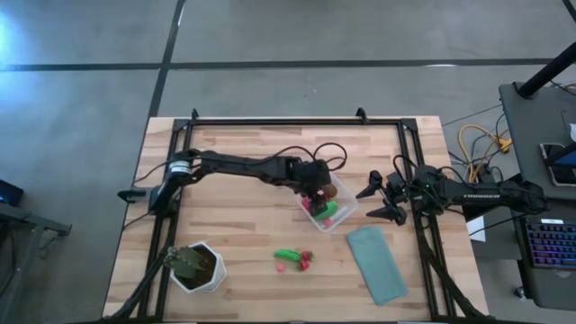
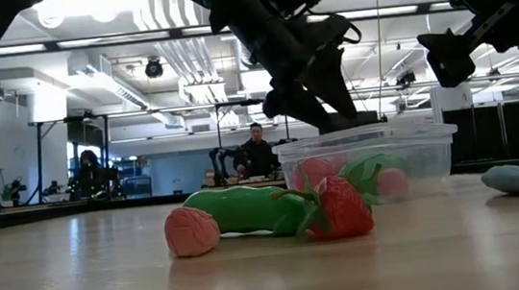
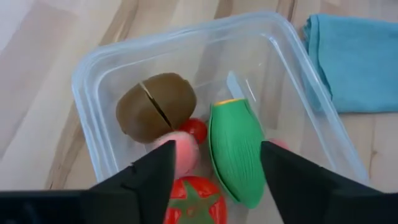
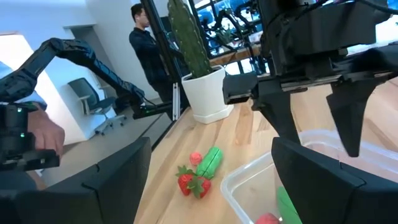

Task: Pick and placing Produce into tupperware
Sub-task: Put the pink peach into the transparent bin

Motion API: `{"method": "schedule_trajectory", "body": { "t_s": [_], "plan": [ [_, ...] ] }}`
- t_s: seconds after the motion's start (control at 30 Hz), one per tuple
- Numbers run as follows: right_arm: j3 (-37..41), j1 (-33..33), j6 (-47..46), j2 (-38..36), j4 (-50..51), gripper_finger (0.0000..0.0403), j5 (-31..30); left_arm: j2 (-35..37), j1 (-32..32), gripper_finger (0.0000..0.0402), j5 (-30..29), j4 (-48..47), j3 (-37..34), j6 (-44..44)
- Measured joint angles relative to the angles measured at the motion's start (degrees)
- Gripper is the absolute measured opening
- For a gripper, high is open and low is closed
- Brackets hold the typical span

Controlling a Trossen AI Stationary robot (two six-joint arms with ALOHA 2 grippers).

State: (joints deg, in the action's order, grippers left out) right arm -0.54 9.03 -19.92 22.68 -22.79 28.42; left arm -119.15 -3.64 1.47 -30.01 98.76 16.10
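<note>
The clear tupperware (image 1: 338, 214) (image 3: 93, 81) sits right of the table's middle. It holds a brown oval (image 3: 155, 106), a small red berry (image 3: 196, 129), a pink round piece (image 3: 180, 152), a green elongated piece (image 3: 235, 152) and a red piece with a green calyx (image 3: 193, 199). My left gripper (image 1: 317, 192) (image 3: 216, 149) hovers open just above it, holding nothing. A green piece (image 1: 288, 256) (image 2: 242, 208), a pink one (image 2: 191, 231) and two strawberries (image 2: 342, 209) lie together on the wood nearer the near edge. My right gripper (image 1: 376, 202) (image 2: 453, 52) waits open beside the tupperware's right side.
A folded teal cloth (image 1: 378, 263) lies right of the loose produce. A green plant in a white pot (image 1: 198, 267) stands at the near left corner. Black rails frame the table's left, far and right edges. People (image 2: 258, 150) are in the room behind the table.
</note>
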Motion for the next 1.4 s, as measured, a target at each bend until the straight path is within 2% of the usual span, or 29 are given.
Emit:
{"method": "schedule_trajectory", "body": {
  "t_s": [0.17, 0.43, 0.53, 0.63, 0.7, 0.83, 1.17, 1.4],
  "plan": [
    [0.0, 0.0, 0.0, 0.0, 0.0, 0.0325, 0.0, 1.9, 0.9, 0.0269, 1.1, -4.3, 0.0, -1.5],
    [0.0, 0.0, 0.0, -0.1, 0.1, 0.0325, 0.0, 13.2, 10.7, 0.0276, 1.0, -22.3, -0.9, -18.2],
    [0.0, 0.0, 0.0, 0.1, 0.1, 0.0325, 0.0, 16.5, 14.4, 0.0276, 1.8, -25.9, -1.1, -17.7],
    [0.0, 0.0, 0.0, 0.0, 0.2, 0.0325, 0.0, 18.1, 17.5, 0.0276, 4.1, -26.3, -1.7, -12.6],
    [0.0, 0.0, 0.0, 0.0, 0.2, 0.0325, 0.0, 18.2, 19.4, 0.0276, 3.9, -26.5, -2.7, -10.3],
    [0.0, 0.0, 0.0, 0.0, 0.1, 0.0325, 0.0, 15.6, 22.7, 0.0276, -1.9, -25.9, -5.4, -9.9],
    [0.0, 0.0, 0.0, 0.0, 0.2, 0.0325, 0.0, 7.1, 27.4, 0.0276, -2.3, -21.5, -5.8, -4.4],
    [0.0, 0.0, 0.0, 0.0, 0.1, 0.0325, 0.0, 4.1, 31.0, 0.0273, -1.9, -19.3, -5.0, -3.1]
  ]
}}
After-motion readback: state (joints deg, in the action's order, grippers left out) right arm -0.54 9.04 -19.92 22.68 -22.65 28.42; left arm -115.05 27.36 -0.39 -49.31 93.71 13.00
